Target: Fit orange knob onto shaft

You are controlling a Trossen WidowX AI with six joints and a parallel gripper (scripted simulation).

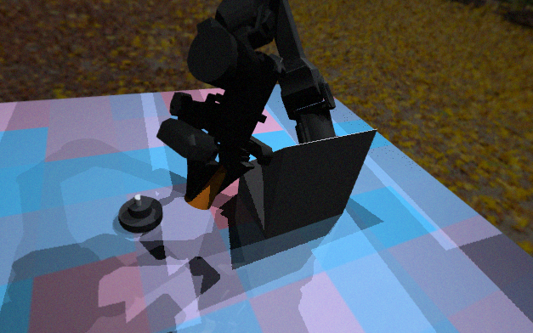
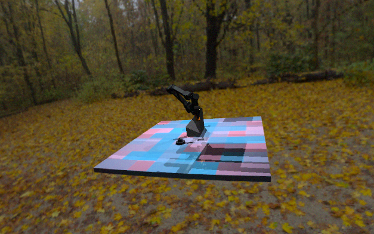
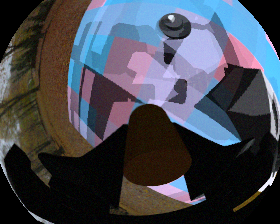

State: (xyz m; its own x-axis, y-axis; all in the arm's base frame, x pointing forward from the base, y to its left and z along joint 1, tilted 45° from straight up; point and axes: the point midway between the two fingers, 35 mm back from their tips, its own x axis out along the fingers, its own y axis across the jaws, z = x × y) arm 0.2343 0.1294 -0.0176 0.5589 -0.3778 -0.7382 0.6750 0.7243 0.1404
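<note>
My gripper (image 1: 210,187) (image 3: 149,127) is shut on the orange knob (image 1: 206,196) (image 3: 152,149) and holds it tilted, lifted above the table. The knob's lower end sticks out below the dark fingers. The round black pedestal (image 1: 140,216) (image 2: 181,141) (image 3: 173,26) stands on the table to the left of the knob, apart from it. The short silver shaft (image 1: 138,200) stands upright in its middle. The knob's hole is hidden. In the wrist view the pedestal lies far ahead of the knob.
A dark grey wedge-shaped block (image 1: 306,183) (image 2: 195,126) stands just right of the gripper, close to the arm's base. The patchwork pink and blue table (image 1: 395,263) (image 2: 164,158) ends at an edge on the right, with leafy ground beyond.
</note>
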